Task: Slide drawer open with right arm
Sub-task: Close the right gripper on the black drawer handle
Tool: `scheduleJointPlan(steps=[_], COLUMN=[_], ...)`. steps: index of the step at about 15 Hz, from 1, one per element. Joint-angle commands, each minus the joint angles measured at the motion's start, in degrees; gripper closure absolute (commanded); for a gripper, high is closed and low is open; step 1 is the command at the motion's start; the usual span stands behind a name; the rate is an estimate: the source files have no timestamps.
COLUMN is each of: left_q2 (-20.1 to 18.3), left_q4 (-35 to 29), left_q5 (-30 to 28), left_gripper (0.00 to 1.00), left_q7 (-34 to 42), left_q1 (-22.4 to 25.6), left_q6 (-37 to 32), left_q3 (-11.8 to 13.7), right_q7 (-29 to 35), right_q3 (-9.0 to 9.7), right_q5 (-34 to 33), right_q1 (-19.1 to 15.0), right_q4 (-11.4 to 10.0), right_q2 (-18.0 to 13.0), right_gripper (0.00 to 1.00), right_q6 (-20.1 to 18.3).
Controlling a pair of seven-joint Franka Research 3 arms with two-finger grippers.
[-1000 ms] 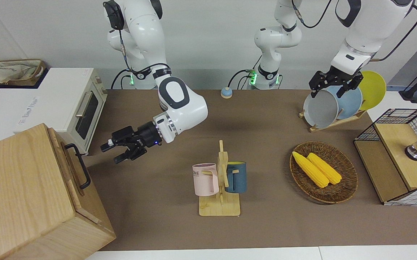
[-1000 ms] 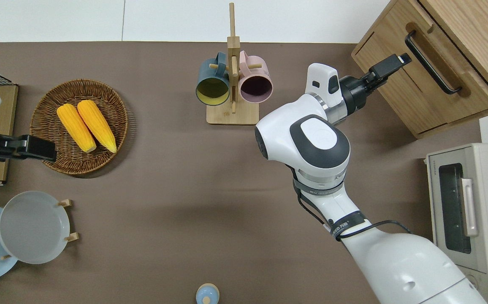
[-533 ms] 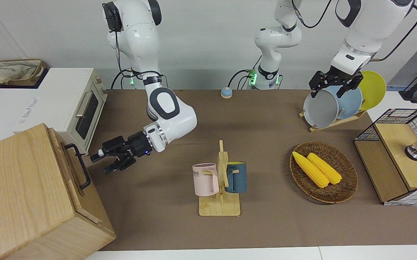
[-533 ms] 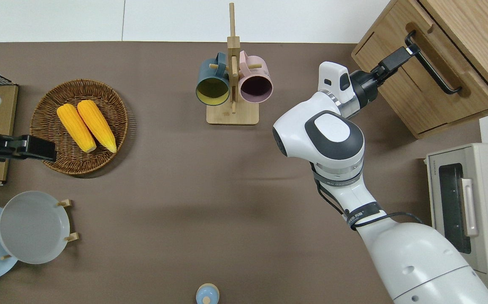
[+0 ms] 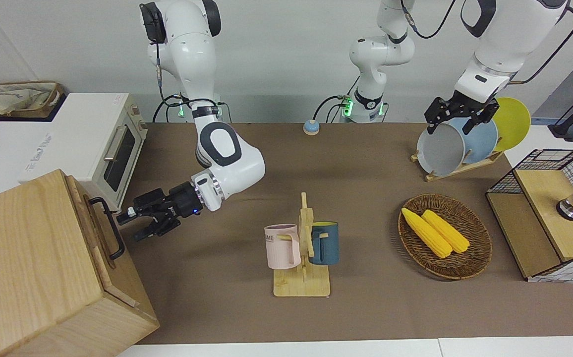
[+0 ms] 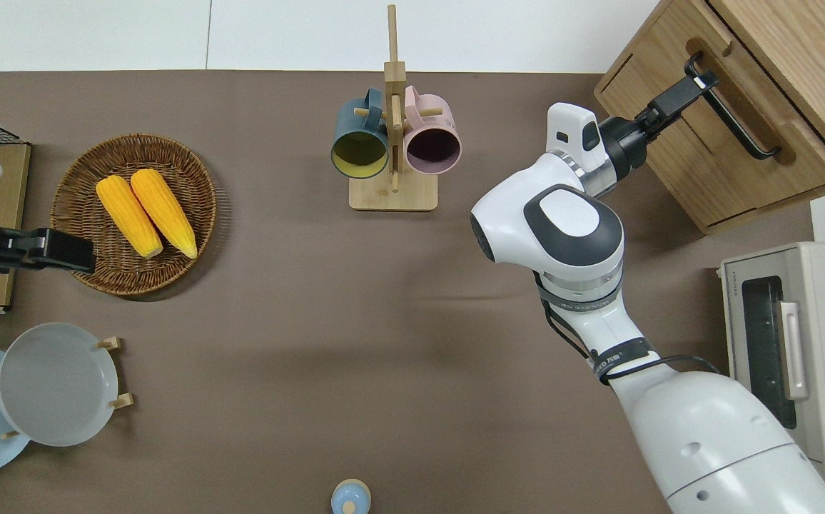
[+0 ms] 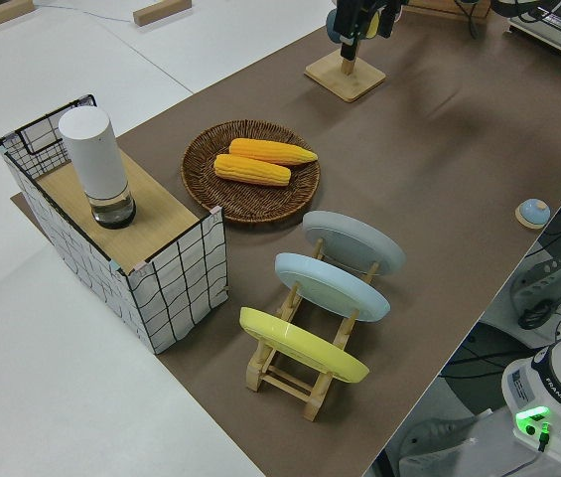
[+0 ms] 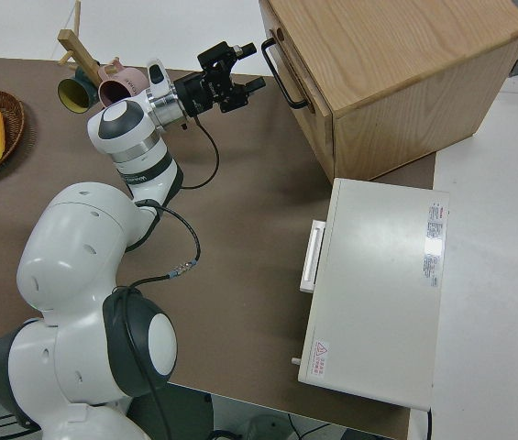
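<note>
Front view: the right arm [image 5: 227, 158] is bent low across the table, its right gripper [image 5: 135, 223] level with fingers spread, tips just beside the black handle [image 5: 108, 233] of the drawer [image 5: 99, 243], which sits shut in the wooden cabinet [image 5: 28, 267] at the right arm's end of the table; the pink mug [image 5: 282, 246] reads "ME" in part. Overhead view: the right gripper [image 6: 694, 82] reaches the handle's [image 6: 730, 111] end farther from the robots; the left arm is parked, and I cannot tell its finger state. Right side view: the spread fingers [image 8: 240, 48] stand beside the handle [image 8: 281, 78], contact unclear.
</note>
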Motion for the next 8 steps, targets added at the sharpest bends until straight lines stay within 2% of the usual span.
scheduleJointPlan(steps=[1, 4, 6, 8], left_q2=[0.65, 0.65, 0.65, 0.65], left_q4=[1.40, 1.40, 1.40, 1.40], left_q5=[0.98, 0.98, 0.98, 0.98], left_gripper=[0.01, 0.01, 0.01, 0.01], left_q7=[0.47, 0.56, 0.47, 0.56], left_q1=[0.31, 0.31, 0.31, 0.31], left_q6=[-1.13, -1.13, -1.13, -1.13], left_q3=[-0.40, -0.40, -0.40, -0.40], right_q7=[1.98, 1.89, 1.37, 0.58], right_q3=[-1.28, -1.55, -2.17, -2.26], right_q5=[-2.27, -2.27, -2.18, -2.18], right_q1=[-0.95, -1.65, -1.56, -1.65], right_q4=[-0.57, -0.57, -0.57, -0.57], right_q2=[0.03, -0.06, -0.06, -0.15], right_gripper=[0.023, 0.073, 0.280, 0.581], right_q6=[3.30, 4.88, 5.33, 5.33])
